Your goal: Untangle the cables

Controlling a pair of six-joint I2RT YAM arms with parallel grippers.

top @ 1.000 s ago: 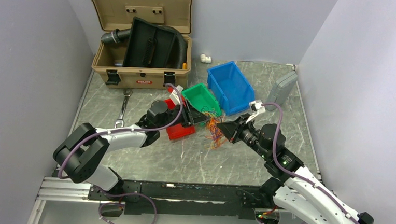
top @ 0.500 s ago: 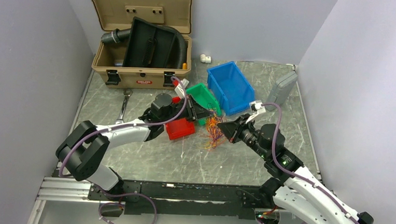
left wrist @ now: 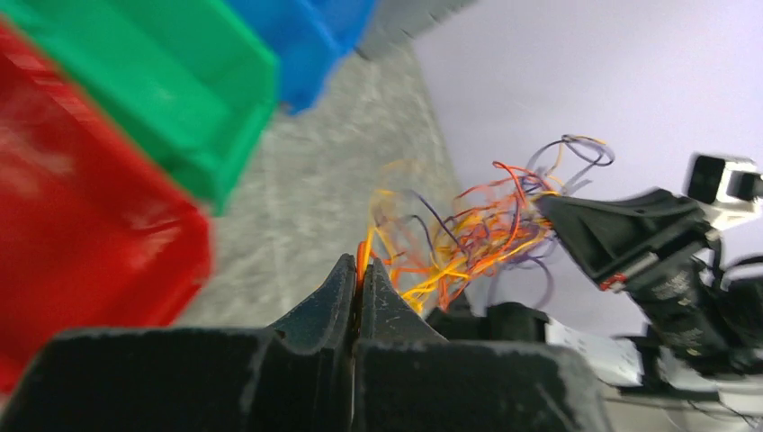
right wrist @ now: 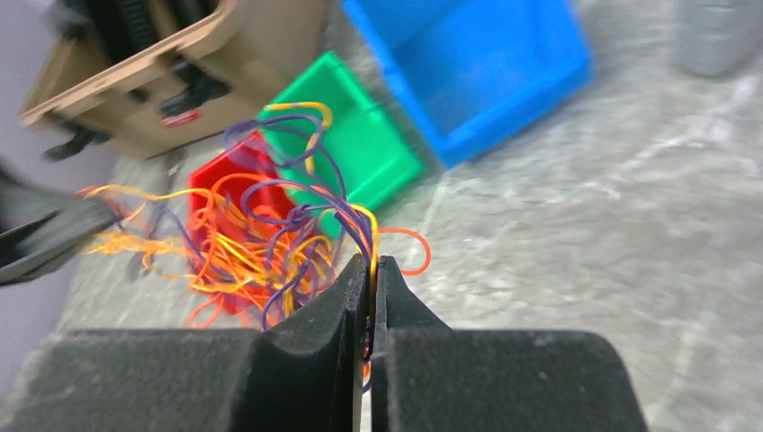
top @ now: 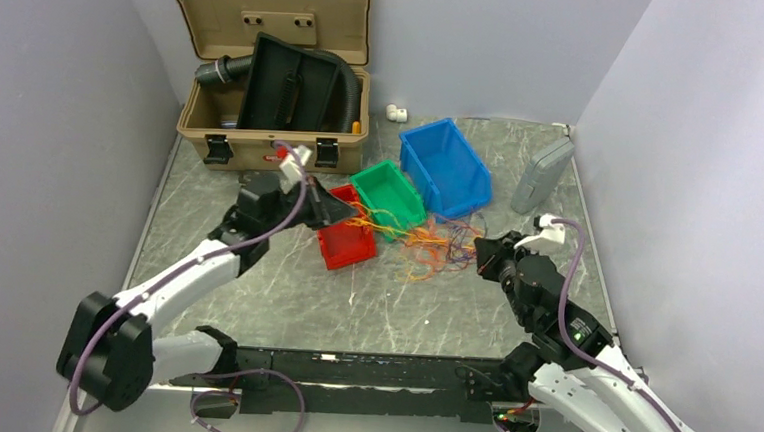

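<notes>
The cables (top: 419, 240) are a tangle of hair-thin orange, yellow, red and purple wires, stretched out above the table between my two grippers. My left gripper (top: 351, 214) is shut on orange strands at the tangle's left end, over the red bin. In the left wrist view the strands (left wrist: 468, 225) fan out from its closed tips (left wrist: 361, 263) toward the right gripper (left wrist: 621, 238). My right gripper (top: 480, 252) is shut on the tangle's right end. In the right wrist view a yellow strand runs between its closed tips (right wrist: 372, 263), and purple and orange loops (right wrist: 261, 243) spread to the left.
Red bin (top: 346, 242), green bin (top: 389, 191) and blue bin (top: 446, 165) stand in a row behind the tangle. A tan case (top: 266, 79) with a black corrugated hose (top: 351, 84) sits at the back left. A wrench (top: 238, 207) lies left, and a grey box (top: 543, 174) lies right.
My left gripper has shut on the orange strands and pulled back to the left. The right arm has drawn back to the right, and the bundle now spreads out between them.
</notes>
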